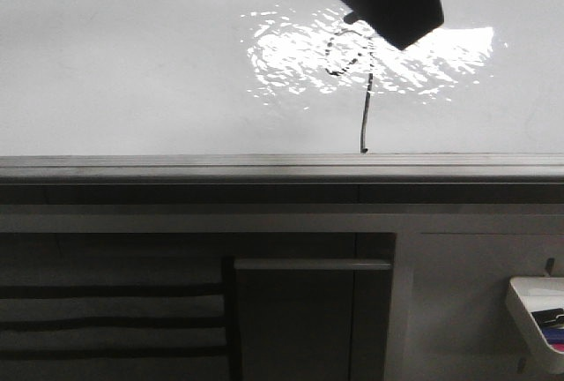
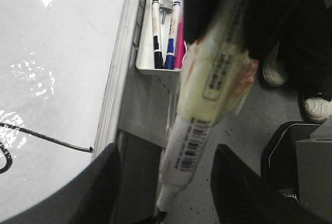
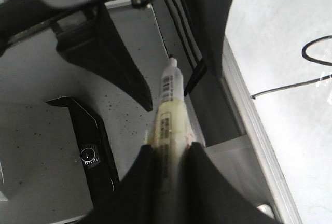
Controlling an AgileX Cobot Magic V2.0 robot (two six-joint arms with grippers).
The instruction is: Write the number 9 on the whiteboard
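Note:
The whiteboard (image 1: pixel 132 63) lies flat, with a glare patch in the middle. On it the number 9 (image 1: pixel 364 103) is a thin black loop whose long tail reaches the grey edge strip (image 1: pixel 264 165). A black gripper body shows just above the loop in the front view. My right gripper (image 3: pixel 171 145) is shut on a white marker (image 3: pixel 168 110) wrapped in yellowish tape. The marker (image 2: pixel 207 94) is off the board, past its edge and over the floor. My left gripper (image 2: pixel 166 146) is open, one finger on each side of the marker's tip end, not touching it. The tail (image 2: pixel 46 138) also shows in the left wrist view.
A white tray (image 2: pixel 142 67) holding several pens hangs on the cabinet side below the board edge, also seen as the tray (image 1: pixel 529 310) at the lower right. Dark grey cabinet panels (image 1: pixel 308 319) front the table. A person's shoes (image 2: pixel 272 68) and a black box (image 3: pixel 88 151) are on the floor.

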